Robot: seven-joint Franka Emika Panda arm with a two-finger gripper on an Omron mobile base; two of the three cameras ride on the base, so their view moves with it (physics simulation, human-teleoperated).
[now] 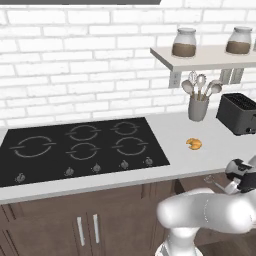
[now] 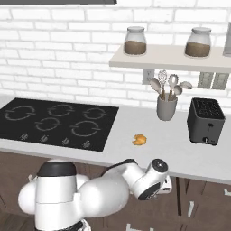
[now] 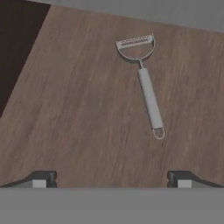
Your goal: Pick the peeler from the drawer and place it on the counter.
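The silver-grey peeler lies flat on the brown wooden floor of the drawer, its looped head toward the top of the hand view and its thin handle running down and slightly right. My gripper hovers above it, open, with the fingertips spread wide and nothing between them. The peeler sits right of centre, apart from both fingers. My wrist hangs low below the front edge of the pale counter, right of the cooktop, and the same counter runs across the right base view.
A black cooktop covers the counter's left. A croissant, a grey utensil holder and a black toaster stand to the right. A wall shelf holds glass jars. A dark strip borders the drawer floor.
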